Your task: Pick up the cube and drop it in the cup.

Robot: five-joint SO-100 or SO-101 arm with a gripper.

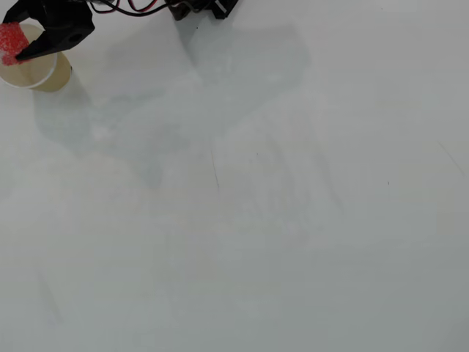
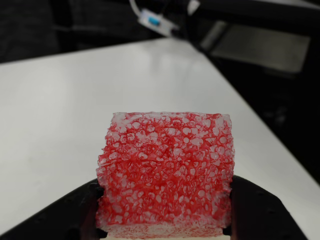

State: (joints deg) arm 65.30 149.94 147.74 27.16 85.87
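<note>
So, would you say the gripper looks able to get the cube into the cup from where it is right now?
Probably yes. In the overhead view the gripper holds the cube over the cup, whose mouth is open and wider than the cube. The wrist view shows the cube clamped between both fingers.

A: Table [image 1: 293, 220] is plain white, faint scuffs and soft grey shadows in the overhead view.

B: Wrist view?

A: Same white top, glossy, its edge running diagonally on the right. Beyond it the room is dark, with a grey panel [image 2: 265, 47] at upper right and a white connector with a blue mark [image 2: 152, 21] behind.

B: Light?

A: Even, diffuse.
</note>
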